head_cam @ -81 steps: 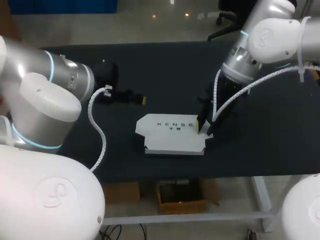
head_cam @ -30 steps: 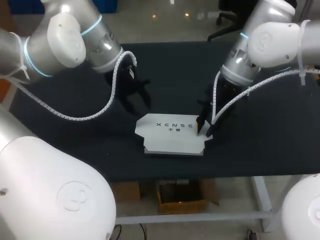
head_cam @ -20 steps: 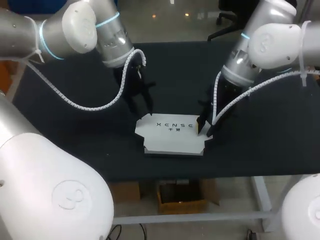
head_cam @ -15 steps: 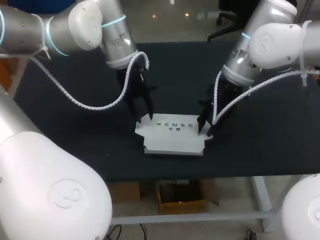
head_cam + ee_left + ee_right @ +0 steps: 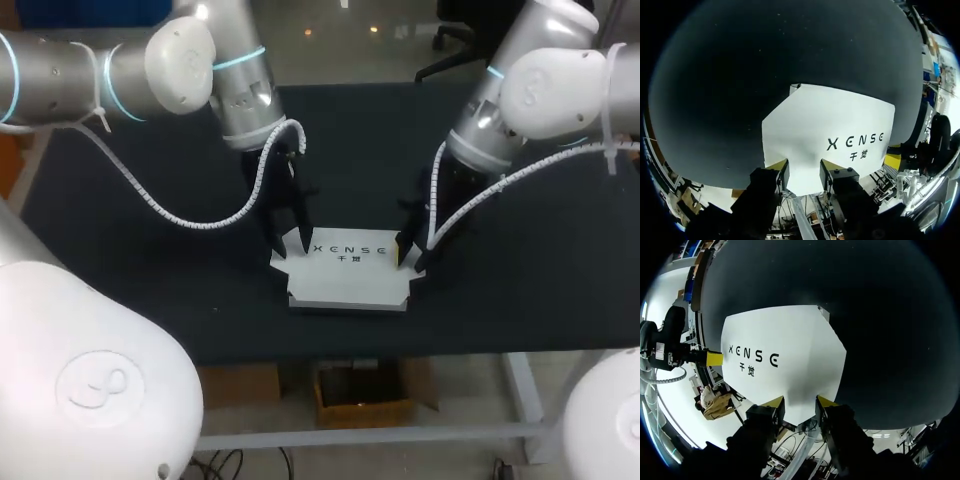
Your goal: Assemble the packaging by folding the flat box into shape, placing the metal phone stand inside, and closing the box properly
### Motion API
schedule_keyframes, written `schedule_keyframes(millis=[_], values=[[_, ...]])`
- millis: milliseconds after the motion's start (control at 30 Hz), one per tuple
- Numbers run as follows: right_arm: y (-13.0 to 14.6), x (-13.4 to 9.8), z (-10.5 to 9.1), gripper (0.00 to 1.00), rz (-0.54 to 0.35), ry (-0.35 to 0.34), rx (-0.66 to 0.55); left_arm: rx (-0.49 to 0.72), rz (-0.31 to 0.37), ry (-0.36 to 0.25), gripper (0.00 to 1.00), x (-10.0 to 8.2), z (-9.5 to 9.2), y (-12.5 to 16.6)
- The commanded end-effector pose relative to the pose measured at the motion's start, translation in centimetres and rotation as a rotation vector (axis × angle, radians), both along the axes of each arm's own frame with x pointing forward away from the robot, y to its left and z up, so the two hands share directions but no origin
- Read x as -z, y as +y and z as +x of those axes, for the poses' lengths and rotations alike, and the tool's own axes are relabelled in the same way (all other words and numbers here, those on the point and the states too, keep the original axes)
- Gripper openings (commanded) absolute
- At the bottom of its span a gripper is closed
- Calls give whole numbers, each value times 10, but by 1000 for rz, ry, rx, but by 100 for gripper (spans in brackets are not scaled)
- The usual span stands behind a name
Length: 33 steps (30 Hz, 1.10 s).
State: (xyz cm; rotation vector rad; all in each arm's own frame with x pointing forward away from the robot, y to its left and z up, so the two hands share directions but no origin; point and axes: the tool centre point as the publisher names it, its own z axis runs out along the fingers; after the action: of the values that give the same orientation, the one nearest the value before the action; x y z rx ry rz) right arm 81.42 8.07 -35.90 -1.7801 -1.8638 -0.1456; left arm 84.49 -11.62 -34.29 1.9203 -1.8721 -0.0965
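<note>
The head camera sits fixed above and behind the robot and looks down from well off on the dark table [image 5: 150,250], with the arms entering from either side and the white box [image 5: 345,275] near the middle. Each wrist camera looks out along its own fingers, close over the box: the left gripper [image 5: 803,167] faces one end of it and the right gripper [image 5: 799,402] the opposite end, and the two look down side by side. All three views share the box's printed top, and each wrist view catches the other arm's gripper beyond it
</note>
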Motion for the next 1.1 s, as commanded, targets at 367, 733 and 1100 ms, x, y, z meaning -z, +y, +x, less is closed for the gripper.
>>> schedule_keyframes(millis=[367,733,1100], values=[[-3,2,-5,37,20,-23,17,-1,-60,-130,41,5,-17,6],[-4,7,-5,37,25,-45,30,29,-67,-156,41,11,-20,0],[-7,11,-4,38,38,-93,56,52,-77,-172,42,15,-25,-6]])
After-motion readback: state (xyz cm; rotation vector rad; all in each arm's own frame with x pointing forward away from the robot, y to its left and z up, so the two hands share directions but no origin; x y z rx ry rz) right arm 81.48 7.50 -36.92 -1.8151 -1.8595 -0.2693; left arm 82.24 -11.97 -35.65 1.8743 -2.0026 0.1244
